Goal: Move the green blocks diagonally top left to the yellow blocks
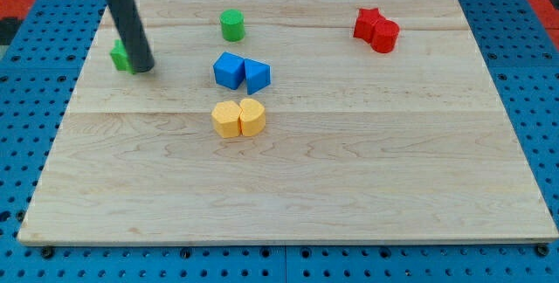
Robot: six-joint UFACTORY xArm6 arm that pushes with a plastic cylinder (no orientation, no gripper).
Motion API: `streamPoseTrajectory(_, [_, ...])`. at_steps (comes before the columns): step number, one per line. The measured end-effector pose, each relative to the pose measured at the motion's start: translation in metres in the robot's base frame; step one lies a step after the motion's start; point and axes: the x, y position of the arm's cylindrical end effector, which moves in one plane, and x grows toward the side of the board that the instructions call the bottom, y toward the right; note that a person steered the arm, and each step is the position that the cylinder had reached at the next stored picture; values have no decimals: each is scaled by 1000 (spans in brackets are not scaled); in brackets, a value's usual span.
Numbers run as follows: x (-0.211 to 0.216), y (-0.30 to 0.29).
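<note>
Our tip carries no pincer, only a bare rod; it touches the right side of the green block near the bench's top-left corner; the green cylinder lies rightward; the yellow blocks sit mid-bench.

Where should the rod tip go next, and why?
Probably a long move toward the view's right, to the right side of the green cylinder: my tip sits against the partly hidden green block, far left of the pair of yellow blocks; the green cylinder stands apart.
</note>
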Motion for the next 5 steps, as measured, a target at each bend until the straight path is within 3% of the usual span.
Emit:
streamPoseTrajectory(3, [-21,188])
streamPoseTrajectory(5, [-71,194])
